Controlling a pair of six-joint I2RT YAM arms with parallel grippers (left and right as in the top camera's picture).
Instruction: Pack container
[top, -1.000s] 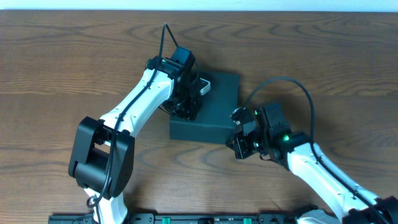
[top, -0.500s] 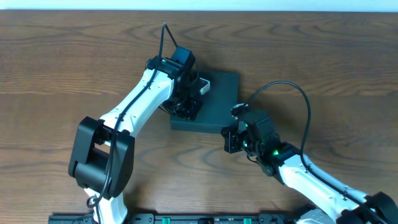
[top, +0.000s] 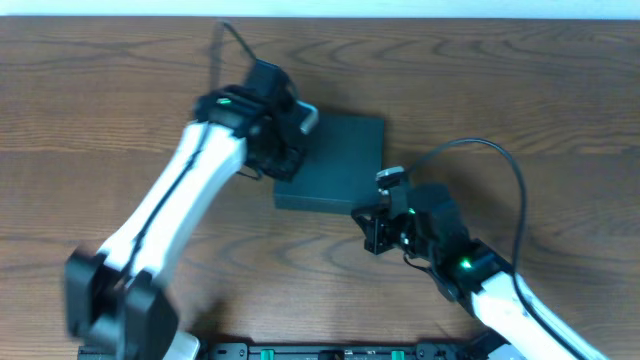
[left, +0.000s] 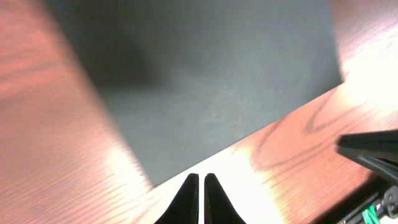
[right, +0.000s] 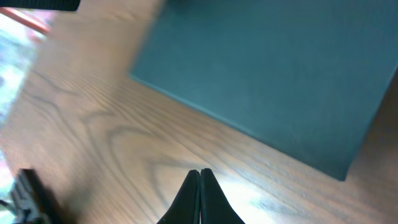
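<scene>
The container (top: 335, 160) is a dark teal-green box lying closed and flat on the wooden table. It also takes up the upper part of the left wrist view (left: 205, 81) and the right wrist view (right: 273, 74). My left gripper (top: 278, 160) is shut and empty, over the table just off the box's left edge; its fingertips (left: 201, 180) show over bare wood beside the box. My right gripper (top: 372, 232) is shut and empty, just in front of the box's front right corner, with its tips (right: 200, 174) over bare wood. No snack packets show.
The wooden table (top: 520, 90) extends on all sides of the box. A dark rail (top: 320, 350) runs along the table's front edge. The right arm's black cable (top: 480, 150) loops above the table to the right of the box.
My left arm has swung to the left and lifted off the box's left side. My right gripper has drawn back slightly from the box's front edge. The box lies as before.
</scene>
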